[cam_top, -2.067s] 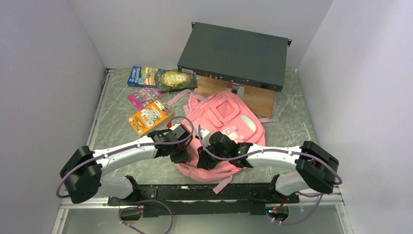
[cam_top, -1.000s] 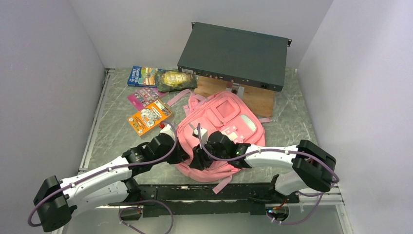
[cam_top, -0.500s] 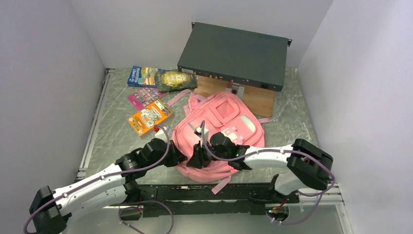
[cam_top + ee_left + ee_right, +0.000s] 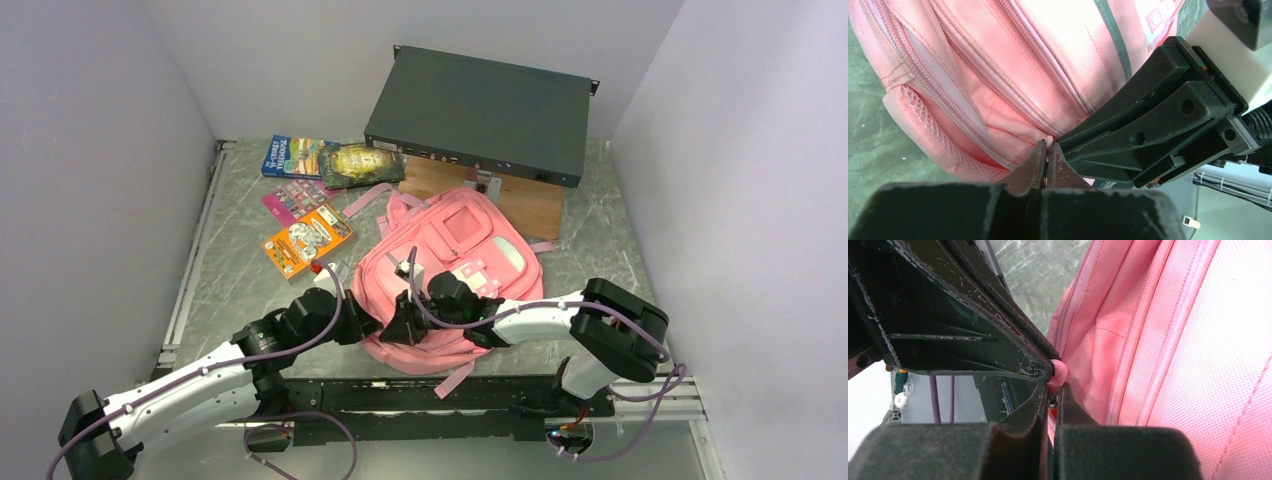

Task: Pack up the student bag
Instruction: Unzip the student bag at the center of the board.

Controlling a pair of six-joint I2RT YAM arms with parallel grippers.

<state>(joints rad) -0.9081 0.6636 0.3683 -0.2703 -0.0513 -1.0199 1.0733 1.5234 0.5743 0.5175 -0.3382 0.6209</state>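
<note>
A small pink zip tab (image 4: 1057, 375) of the large soft pink fabric backpack (image 4: 460, 240) has just been clamped by the right gripper (image 4: 1050, 390). Its fabric alongside is pinched by the left gripper (image 4: 1047, 150); unzipping appears ready.

A: Centre of the table (image 4: 600, 250)?
B: Student bag (image 4: 470, 260), lying flat, straps trailing toward the back.
A: Behind it?
B: Board (image 4: 535, 208), right against the bag's far end. Flat case (image 4: 480, 110) on top, overhanging both sides.
A: Far left?
B: Booklet (image 4: 290, 155) by the back wall, with a packet (image 4: 362, 165) over its right end. Card sheet (image 4: 293, 200) nearer, second booklet (image 4: 306, 238) nearer still, beside the bag.
A: Arms?
B: Left gripper (image 4: 375, 325) and right gripper (image 4: 400, 322) tip to tip at the bag's near-left edge.
</note>
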